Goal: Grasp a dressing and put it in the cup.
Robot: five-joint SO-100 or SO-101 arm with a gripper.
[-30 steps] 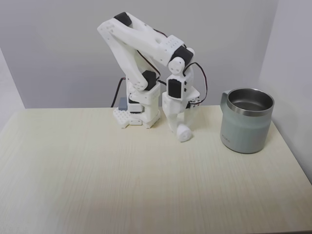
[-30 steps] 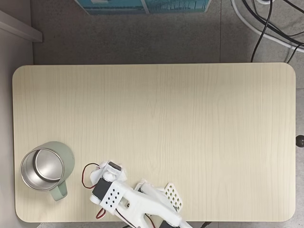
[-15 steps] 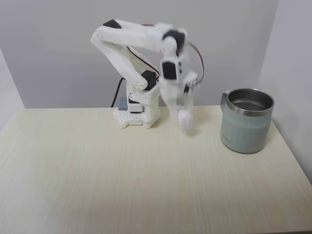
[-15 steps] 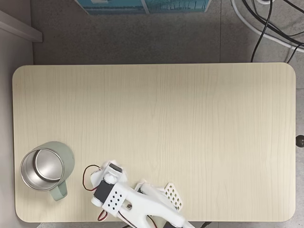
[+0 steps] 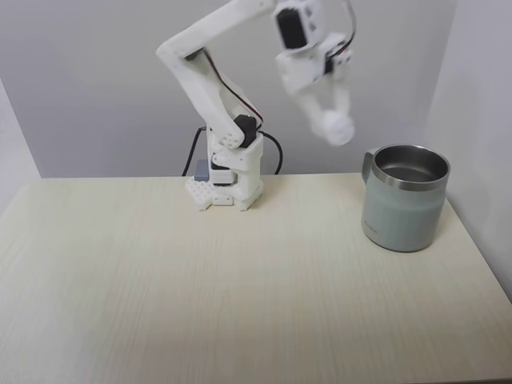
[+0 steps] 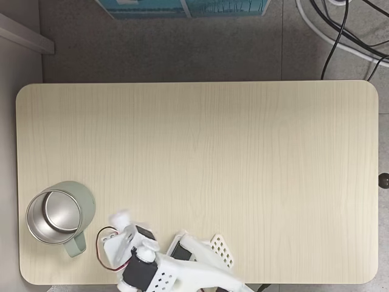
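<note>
Clamped between the fingers of the white two-finger tool [image 5: 334,120], the small white roll of gauze dressing [image 5: 339,128] is held high above the bench, with the pale grey-green steel-rimmed mug [image 5: 404,198] lying lower and just rightward in the side-on fixed view.

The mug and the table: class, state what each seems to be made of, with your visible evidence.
Mug: apparently steel inside, judging by the shiny grey rim and interior; matte grey-green coating outside. Table: pale wood or wood-look laminate; straight grain lines, smooth finish.
</note>
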